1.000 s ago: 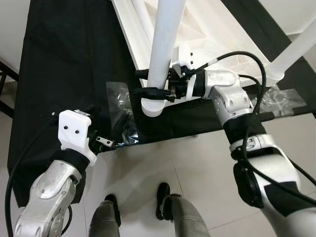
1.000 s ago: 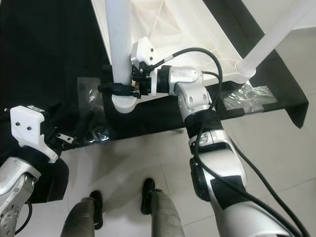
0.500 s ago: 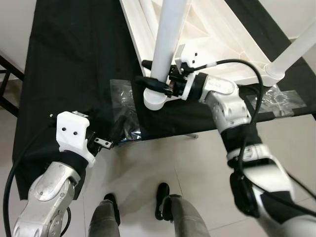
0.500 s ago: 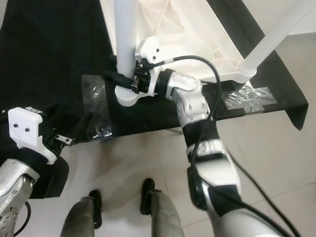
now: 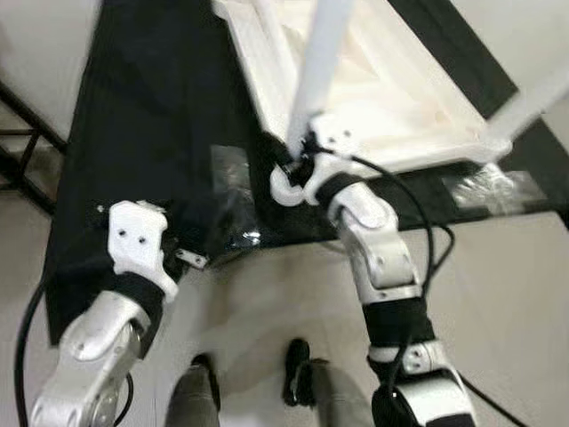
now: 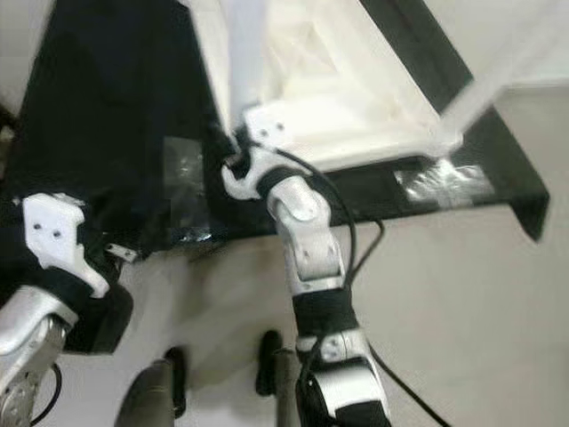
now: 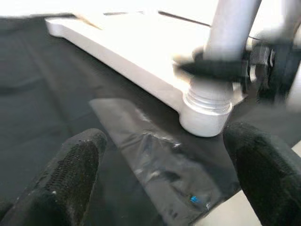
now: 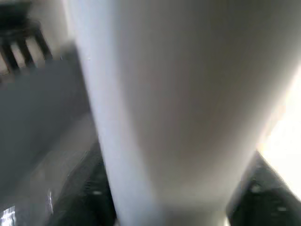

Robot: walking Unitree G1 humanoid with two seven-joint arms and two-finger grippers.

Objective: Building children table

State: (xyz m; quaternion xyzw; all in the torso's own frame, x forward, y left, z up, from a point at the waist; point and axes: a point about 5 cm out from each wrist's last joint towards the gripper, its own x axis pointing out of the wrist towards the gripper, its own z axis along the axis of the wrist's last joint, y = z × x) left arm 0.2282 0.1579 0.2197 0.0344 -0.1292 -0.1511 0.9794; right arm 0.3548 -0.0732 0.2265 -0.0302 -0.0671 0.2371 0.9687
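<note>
Upturned white children's table (image 5: 391,116) lies on a black cloth (image 5: 151,116). The right gripper (image 5: 289,169) clamps its fingers around the near white leg (image 5: 320,62) just above its socket. The left gripper (image 7: 164,183) hovers nearby, fingers (image 7: 70,169) apart, over clear plastic wrap (image 7: 155,165).

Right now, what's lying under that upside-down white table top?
Under the table top lies a black cloth, with a clear plastic bag on the cloth by the near corner where the right gripper holds the leg. Whatever is beneath the top's middle is covered.

Table leg (image 5: 322,62) top — cut off, blurred
</note>
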